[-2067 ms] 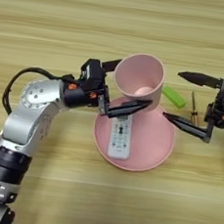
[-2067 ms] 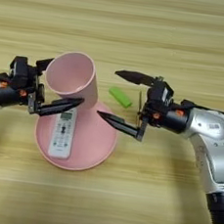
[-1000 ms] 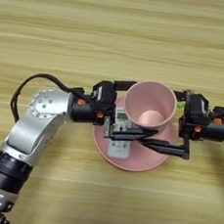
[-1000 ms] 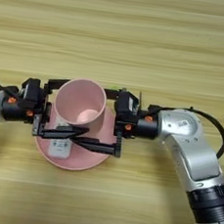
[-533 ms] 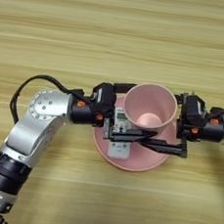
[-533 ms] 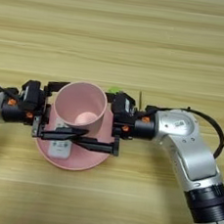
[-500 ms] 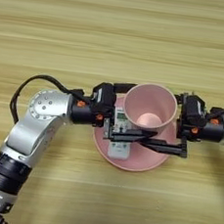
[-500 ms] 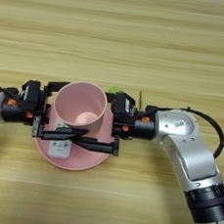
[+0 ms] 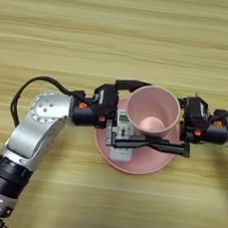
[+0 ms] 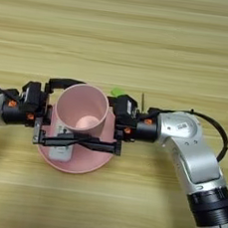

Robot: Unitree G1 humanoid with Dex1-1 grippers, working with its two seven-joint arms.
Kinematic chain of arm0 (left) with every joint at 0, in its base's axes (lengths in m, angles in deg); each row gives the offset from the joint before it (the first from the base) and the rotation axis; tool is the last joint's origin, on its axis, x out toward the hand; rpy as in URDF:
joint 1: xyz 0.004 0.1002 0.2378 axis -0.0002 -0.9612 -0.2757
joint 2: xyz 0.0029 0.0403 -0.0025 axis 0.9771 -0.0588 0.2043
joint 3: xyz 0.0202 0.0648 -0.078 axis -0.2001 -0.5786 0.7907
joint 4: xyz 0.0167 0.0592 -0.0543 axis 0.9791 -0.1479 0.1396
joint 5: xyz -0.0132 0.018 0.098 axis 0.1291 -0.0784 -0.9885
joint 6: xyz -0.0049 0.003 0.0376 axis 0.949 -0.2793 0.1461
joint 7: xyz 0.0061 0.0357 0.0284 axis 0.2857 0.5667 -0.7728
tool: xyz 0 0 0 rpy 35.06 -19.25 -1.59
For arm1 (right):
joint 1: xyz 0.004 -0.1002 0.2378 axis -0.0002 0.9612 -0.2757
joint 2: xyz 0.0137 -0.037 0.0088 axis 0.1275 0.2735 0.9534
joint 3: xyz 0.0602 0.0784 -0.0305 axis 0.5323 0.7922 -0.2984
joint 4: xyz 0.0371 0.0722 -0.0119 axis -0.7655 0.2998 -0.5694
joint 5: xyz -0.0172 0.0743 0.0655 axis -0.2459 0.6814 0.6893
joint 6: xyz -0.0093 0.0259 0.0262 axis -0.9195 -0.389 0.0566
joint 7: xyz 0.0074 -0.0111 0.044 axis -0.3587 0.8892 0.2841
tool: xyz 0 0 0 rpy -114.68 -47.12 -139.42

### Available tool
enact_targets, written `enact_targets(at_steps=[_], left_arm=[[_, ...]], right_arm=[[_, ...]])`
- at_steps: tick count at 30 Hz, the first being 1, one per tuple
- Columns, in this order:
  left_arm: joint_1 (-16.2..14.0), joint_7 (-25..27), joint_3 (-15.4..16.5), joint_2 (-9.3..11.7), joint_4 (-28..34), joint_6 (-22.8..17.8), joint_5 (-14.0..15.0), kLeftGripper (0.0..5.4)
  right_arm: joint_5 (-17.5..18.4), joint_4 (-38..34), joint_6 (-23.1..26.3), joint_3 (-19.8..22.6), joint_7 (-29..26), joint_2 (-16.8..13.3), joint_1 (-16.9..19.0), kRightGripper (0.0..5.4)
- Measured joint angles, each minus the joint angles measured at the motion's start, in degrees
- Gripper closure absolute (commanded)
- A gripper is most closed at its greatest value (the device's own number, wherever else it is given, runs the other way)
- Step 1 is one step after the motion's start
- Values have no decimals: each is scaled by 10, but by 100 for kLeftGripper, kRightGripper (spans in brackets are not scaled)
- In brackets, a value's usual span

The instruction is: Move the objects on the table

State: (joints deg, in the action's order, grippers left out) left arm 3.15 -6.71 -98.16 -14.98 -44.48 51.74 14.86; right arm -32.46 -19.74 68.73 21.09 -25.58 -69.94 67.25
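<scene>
While both arms crowd the plate (image 9: 152, 166), the left eye view shows the pink cup (image 9: 153, 110) held upright above it, the left gripper (image 9: 127, 113) spread around its left wall, the right gripper (image 9: 182, 135) spread around its right. Likely step: passing the cup from the left gripper to the right; next, back off cleanly. Right eye view: green block (image 10: 118, 92) just beyond the cup, remote (image 10: 62, 148) on the plate.
</scene>
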Motion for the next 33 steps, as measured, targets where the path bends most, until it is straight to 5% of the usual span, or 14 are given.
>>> enact_targets(at_steps=[24,26,33], left_arm=[[-5,-7,25,3,5,-2,5,0],[-6,-12,38,2,7,-2,23,0],[21,-83,76,-37,-8,-3,28,0]], right_arm=[[17,72,-28,26,4,40,-21,132],[23,84,-28,51,12,39,-17,132],[23,98,-30,77,34,49,14,132]])
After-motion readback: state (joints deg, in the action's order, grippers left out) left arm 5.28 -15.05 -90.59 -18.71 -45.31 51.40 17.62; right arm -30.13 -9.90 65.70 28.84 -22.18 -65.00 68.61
